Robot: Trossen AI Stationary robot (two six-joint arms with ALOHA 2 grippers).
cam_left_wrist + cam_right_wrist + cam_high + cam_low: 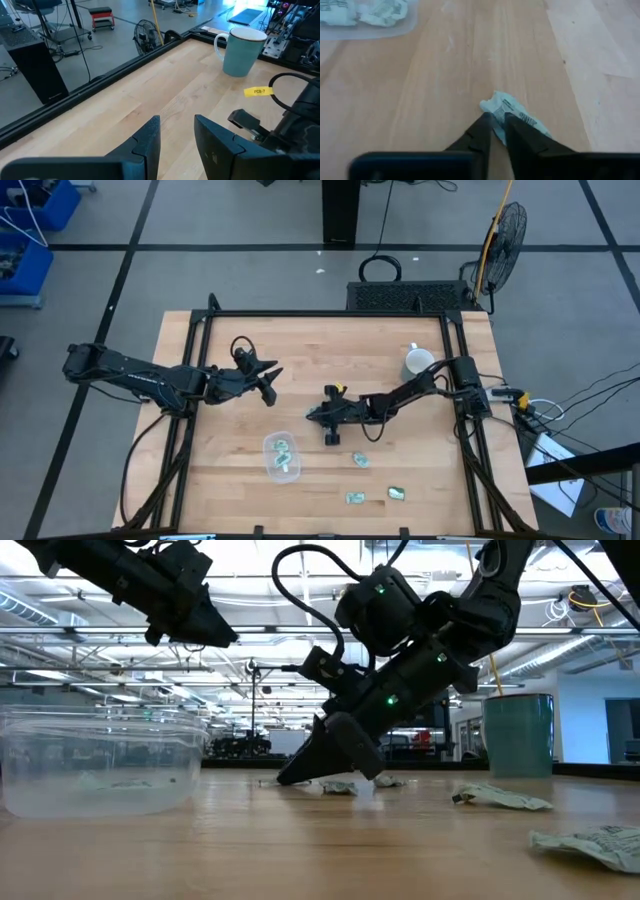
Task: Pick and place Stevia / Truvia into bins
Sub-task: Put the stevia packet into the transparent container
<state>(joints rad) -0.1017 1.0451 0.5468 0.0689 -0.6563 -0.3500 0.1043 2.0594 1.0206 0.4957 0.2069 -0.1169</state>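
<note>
The clear bin [281, 455] [95, 762] stands near the table's near edge with a few pale green Stevia packets [365, 11] inside. Several more packets [360, 460] [397, 493] [355, 498] lie flat on the wood to its right. My right gripper [314, 417] [495, 121] is down at the table just right of and beyond the bin, closing on another crumpled packet [520, 117]. My left gripper [268, 376] [176, 131] hovers open above the table, beyond the bin, and holds nothing. My right gripper is closing its two fingers on the crumpled packet near one end [498, 107]. The fingers [300, 768] slant steeply down from the table's right. The packet still lies on the wood, its other end [535, 125] trailing under the fingers.
A teal mug [418, 362] [242, 50] stands near the far right part of the table. A black frame rail [330, 314] runs along the table's far edge. Bare wood lies between the two grippers and left of the bin.
</note>
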